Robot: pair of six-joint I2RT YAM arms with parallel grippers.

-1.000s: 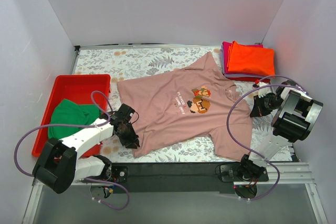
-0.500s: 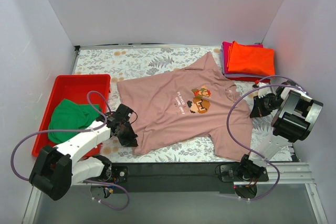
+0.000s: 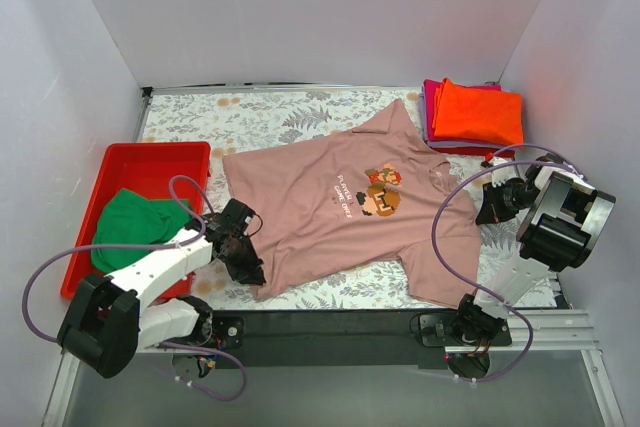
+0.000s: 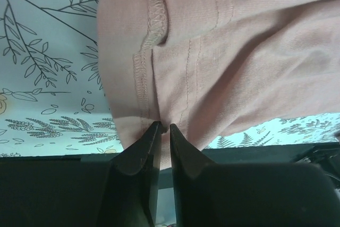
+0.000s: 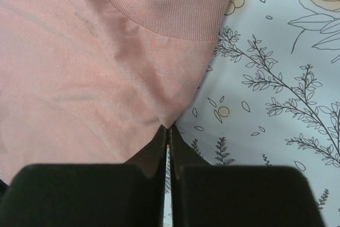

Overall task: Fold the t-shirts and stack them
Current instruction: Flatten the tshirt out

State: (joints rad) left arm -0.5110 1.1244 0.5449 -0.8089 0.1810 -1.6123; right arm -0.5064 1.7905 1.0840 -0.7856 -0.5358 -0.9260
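Your left gripper [image 4: 161,127] is slightly open at the near-left hem of the pink shirt [image 3: 330,217] | your right gripper [image 5: 168,127] pinches its right edge beside the collar

Closed jaws pinch the pink t-shirt [image 5: 79,67] edge.

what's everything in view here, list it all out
pink t-shirt: one, dusty pink with a pixel-character print, spread flat mid-table
green t-shirt: one, green, bunched in the tray
orange t-shirt: one, orange, folded, on top of the stack at the far right corner
magenta t-shirt: one visible, magenta, folded under the orange one
red tray: one, red, left side of the table
table: one, leaf-print cover
left arm: one, white and black, near left
right arm: one, white and black, near right
left gripper: one, black, slightly open at the pink t-shirt's hem
right gripper: one, black, pinching the pink t-shirt near its collar
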